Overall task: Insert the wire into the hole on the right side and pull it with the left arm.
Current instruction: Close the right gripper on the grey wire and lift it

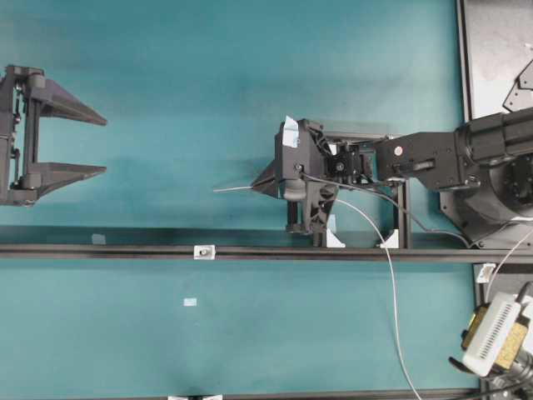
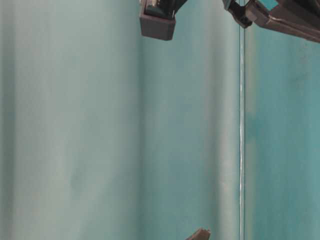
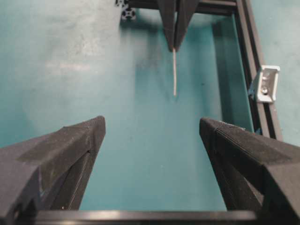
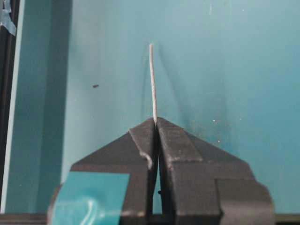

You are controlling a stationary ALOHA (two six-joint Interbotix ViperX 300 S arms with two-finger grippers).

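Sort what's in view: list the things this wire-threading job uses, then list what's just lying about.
For the job:
- wire, pinched in the shut right gripper
- block with the hole, on the black rail
- left gripper, open and waiting

Just lying about:
- white tag on the table
- white and yellow device at the lower right corner

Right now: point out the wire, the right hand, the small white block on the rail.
wire (image 4: 152,79), right wrist view, its bare tip
right hand (image 4: 156,121), right wrist view, closed fingertips
white block (image 1: 203,251), overhead view, its top
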